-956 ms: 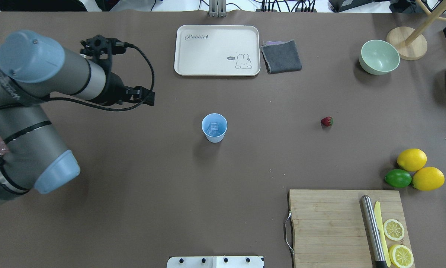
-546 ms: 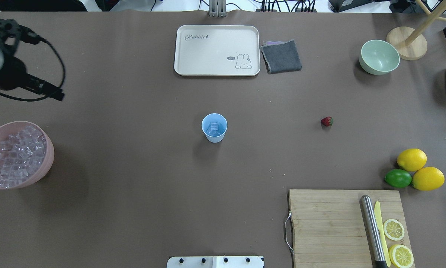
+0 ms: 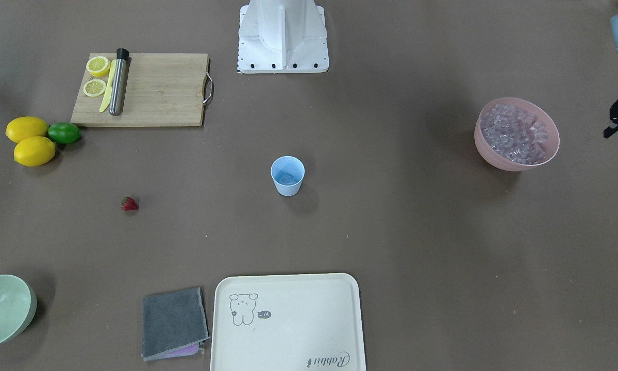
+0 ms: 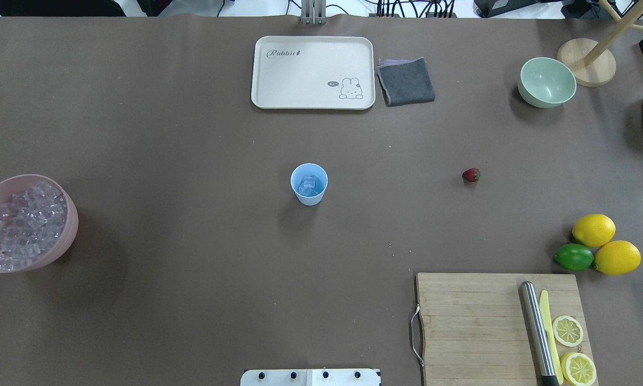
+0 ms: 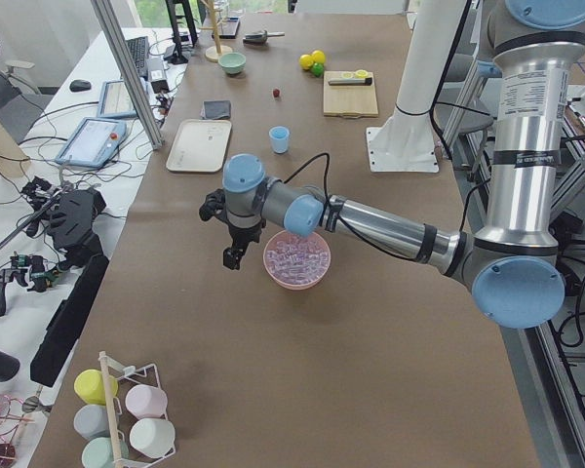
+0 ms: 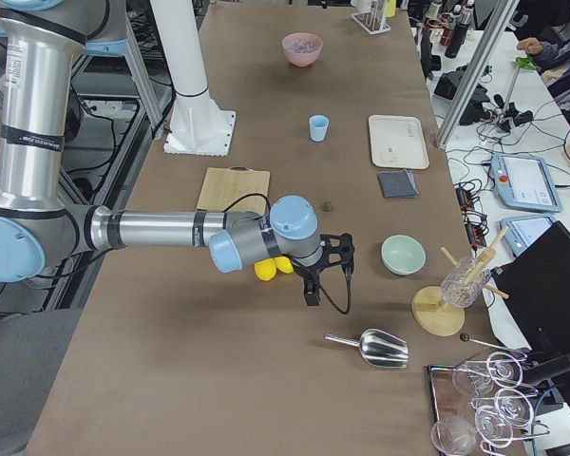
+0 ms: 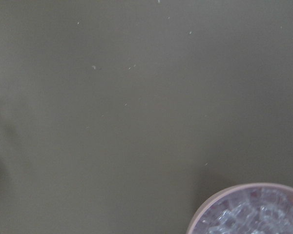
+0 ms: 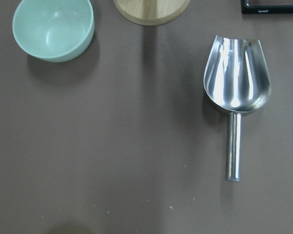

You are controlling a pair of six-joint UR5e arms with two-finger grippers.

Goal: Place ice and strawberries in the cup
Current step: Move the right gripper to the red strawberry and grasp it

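Front-facing view: the light-blue cup stands upright mid-tabletop, a few ice cubes inside; the strawberry lies well apart from it; more ice fills the pink bowl. Overhead: strawberry outside the cup. Exterior left: the left end effector hangs just beside the pink bowl; its grip cannot be told. Exterior right: the right end effector hangs above the tabletop; grip likewise unclear. Right wrist: a metal scoop lies below.
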